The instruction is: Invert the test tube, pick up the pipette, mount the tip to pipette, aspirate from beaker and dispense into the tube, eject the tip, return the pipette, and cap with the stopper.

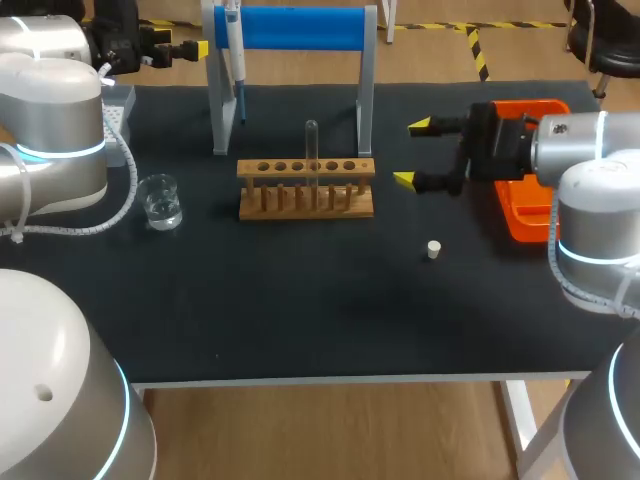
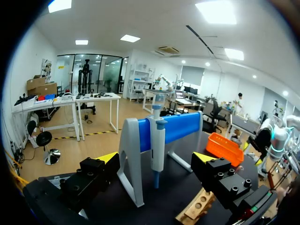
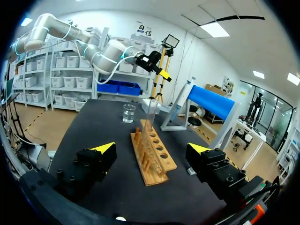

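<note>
The test tube [image 1: 311, 150] stands upright in the wooden rack [image 1: 306, 187] at mid-table. It is apart from my right gripper [image 1: 412, 153], which hangs just off the rack's right end. That gripper's jaws are spread wide and hold nothing. From the right wrist, the rack runs lengthwise ahead of the fingers, and the tube rises from its far half, in line with the gap between them.

The beaker [image 1: 160, 201] stands well left of the rack. The stopper [image 1: 433, 249] lies on the table [image 1: 300, 320], nearer the front edge than my right gripper. The orange tray [image 1: 522, 218] sits below my right arm.

My left gripper [image 2: 155, 158] is at the back left, jaws wide apart and empty. Its wrist view shows the pipette [image 2: 157, 140] hanging on the blue-barred stand [image 2: 180, 126] just ahead, between the two fingers and touching neither. The head view shows that gripper, just left of the stand. The head view alone shows the stopper plainly.
</note>
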`<action>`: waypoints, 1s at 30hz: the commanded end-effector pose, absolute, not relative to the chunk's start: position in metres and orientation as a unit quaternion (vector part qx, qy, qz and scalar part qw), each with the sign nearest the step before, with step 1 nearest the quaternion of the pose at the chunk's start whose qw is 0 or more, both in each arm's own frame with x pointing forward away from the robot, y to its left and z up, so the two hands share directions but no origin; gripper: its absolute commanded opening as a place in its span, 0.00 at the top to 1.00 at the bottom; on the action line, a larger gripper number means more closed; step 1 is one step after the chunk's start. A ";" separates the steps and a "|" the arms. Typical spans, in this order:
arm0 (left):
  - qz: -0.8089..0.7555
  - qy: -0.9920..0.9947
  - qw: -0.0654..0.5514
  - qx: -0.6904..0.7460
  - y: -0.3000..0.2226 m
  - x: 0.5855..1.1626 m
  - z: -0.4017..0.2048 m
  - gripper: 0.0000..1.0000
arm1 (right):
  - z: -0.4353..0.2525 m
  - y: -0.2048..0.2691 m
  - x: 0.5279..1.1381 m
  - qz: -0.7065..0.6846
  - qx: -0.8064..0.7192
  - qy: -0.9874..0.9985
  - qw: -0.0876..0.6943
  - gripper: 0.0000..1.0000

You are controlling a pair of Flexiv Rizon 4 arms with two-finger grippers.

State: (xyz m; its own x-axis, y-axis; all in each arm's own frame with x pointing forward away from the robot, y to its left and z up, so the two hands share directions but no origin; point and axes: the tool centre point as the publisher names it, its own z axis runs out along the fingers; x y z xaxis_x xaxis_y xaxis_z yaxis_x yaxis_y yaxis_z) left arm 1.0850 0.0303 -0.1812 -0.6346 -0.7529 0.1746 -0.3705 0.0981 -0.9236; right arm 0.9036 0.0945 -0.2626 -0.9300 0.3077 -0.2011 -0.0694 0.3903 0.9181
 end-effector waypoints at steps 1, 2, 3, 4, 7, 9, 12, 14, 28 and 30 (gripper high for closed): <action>-0.548 0.721 0.176 -0.385 0.027 1.077 -0.181 0.00 | -0.263 0.094 0.903 0.548 0.073 0.815 0.173 0.00; -0.548 0.725 0.183 -0.375 0.022 1.066 -0.181 0.00 | -0.263 0.094 0.903 0.548 0.073 0.815 0.173 0.00; -0.544 0.730 0.188 -0.369 0.019 1.058 -0.181 0.00 | -0.263 0.094 0.903 0.548 0.073 0.815 0.173 0.00; -0.543 0.731 0.190 -0.366 0.017 1.050 -0.182 0.00 | -0.263 0.094 0.903 0.548 0.073 0.815 0.173 0.00; -0.544 0.735 0.198 -0.352 0.007 1.018 -0.185 0.00 | -0.263 0.094 0.903 0.548 0.073 0.815 0.173 0.00; -0.547 0.735 0.206 -0.344 0.003 0.999 -0.188 0.00 | -0.263 0.094 0.903 0.548 0.073 0.815 0.173 0.00; -0.559 0.728 0.214 -0.335 -0.002 0.974 -0.194 0.00 | -0.263 0.094 0.903 0.548 0.073 0.815 0.173 0.00; -0.575 0.725 0.215 -0.314 -0.006 0.959 -0.198 0.00 | -0.263 0.094 0.903 0.548 0.073 0.815 0.173 0.00; -0.562 0.754 0.225 -0.257 -0.020 0.896 -0.222 0.00 | -0.263 0.094 0.903 0.548 0.073 0.815 0.173 0.00; -0.560 0.762 0.210 -0.246 -0.024 0.889 -0.227 0.00 | -0.263 0.094 0.903 0.548 0.073 0.815 0.173 0.00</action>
State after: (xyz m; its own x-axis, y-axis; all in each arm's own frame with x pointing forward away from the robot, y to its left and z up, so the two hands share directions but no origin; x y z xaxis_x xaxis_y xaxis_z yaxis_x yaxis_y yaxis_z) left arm 0.8986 -0.0314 -0.2233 -0.7713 -0.6344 -0.0513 -0.1556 0.2661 -0.9513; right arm 0.9041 0.0945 -0.2628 -0.9302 0.3074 -0.2006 -0.0695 0.3892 0.9185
